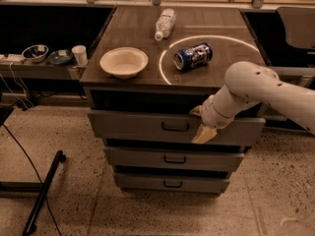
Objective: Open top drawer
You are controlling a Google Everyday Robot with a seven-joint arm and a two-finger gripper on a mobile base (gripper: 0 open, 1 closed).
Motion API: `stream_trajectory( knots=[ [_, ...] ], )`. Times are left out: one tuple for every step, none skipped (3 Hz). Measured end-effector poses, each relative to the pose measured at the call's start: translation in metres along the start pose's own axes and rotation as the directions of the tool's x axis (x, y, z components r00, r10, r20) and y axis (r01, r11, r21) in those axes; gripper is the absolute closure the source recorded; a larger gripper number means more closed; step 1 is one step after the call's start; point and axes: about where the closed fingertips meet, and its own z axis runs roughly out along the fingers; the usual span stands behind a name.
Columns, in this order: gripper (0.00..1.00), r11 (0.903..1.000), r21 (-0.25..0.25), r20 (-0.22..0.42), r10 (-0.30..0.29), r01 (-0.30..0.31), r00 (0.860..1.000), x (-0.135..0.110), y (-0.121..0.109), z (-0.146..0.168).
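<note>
1. One claw [198, 126], its two tan fingers spread apart with the top drawer's front edge between them.
2. Three grey drawers. The top drawer [133, 124] is right behind the claw, with its one handle [174, 127] just left of it. The middle drawer [138, 157] and bottom drawer [142, 182] are below.
3. On the desk [133, 33], above the claw: one bowl [123, 62] up-left, one can [192, 56], and one bottle [165, 23] lying down, farthest.

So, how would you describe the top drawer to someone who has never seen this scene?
Find the dark-topped cabinet with three grey drawers. The top drawer is the uppermost, with the gripper beside its handle. It is wider and taller than the two below.
</note>
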Motion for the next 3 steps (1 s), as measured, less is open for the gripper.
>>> stream_trajectory(
  knots=[
    [0.6,0.9998,0.005,0.017,0.017,-0.017,1.0,0.0027,0.0064,-0.0052],
    [0.62,0.9998,0.005,0.017,0.017,-0.017,1.0,-0.0022,0.0048,-0.0108],
    [0.62,0.9998,0.005,0.017,0.017,-0.017,1.0,-0.0042,0.0043,-0.0116]
  ],
)
